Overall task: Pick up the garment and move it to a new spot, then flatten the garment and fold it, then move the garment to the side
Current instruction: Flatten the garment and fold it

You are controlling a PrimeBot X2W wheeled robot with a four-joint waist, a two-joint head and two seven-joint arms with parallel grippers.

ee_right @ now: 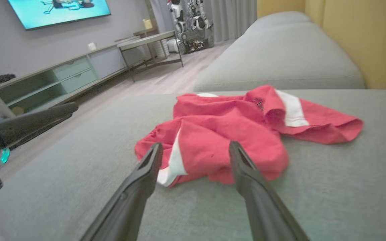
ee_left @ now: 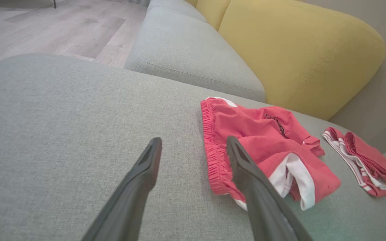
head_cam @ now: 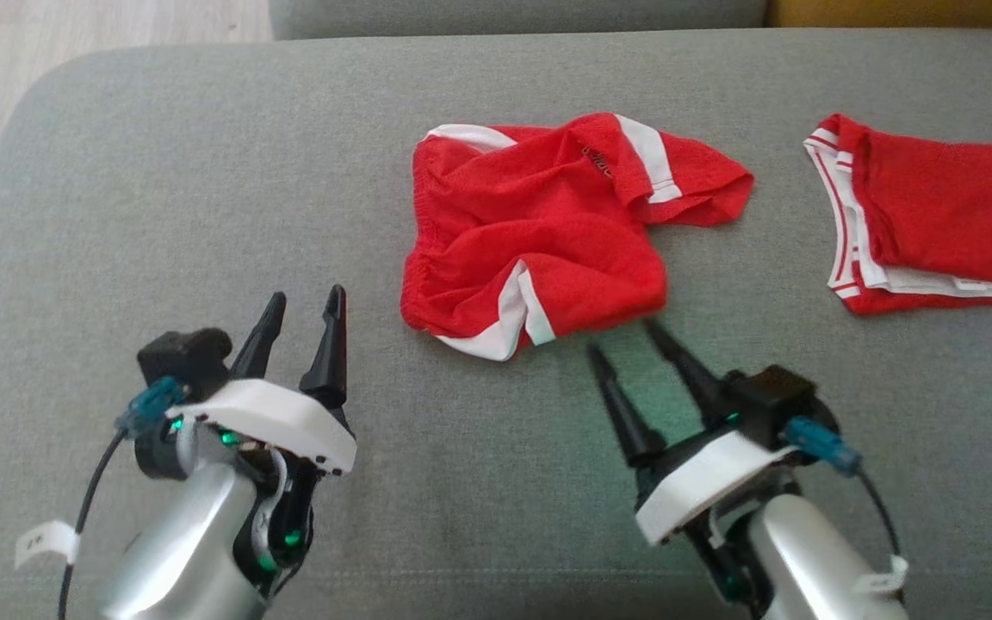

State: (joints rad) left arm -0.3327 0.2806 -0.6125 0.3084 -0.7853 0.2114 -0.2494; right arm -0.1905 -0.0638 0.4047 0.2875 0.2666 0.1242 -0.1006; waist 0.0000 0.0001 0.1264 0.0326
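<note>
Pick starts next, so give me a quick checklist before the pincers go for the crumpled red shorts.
1. Left pincer open, empty: ok.
2. Right pincer open, empty, tips near the red shorts: ok.
3. Shorts lying free on the grey cushion: ok.
4. Shorts flat: not ok, bunched.
5. Folded red garment apart from the shorts: ok.
6. Bare cushion left of them: ok.

I see grey sofa seat (head_cam: 160,215) across head view, pale wood floor (head_cam: 74,43) at 10 o'clock. Left wrist view: yellow cushion (ee_left: 297,53) at 1 o'clock. Right wrist view: TV (ee_right: 59,10) and low cabinet (ee_right: 62,77) at 10 o'clock.
</note>
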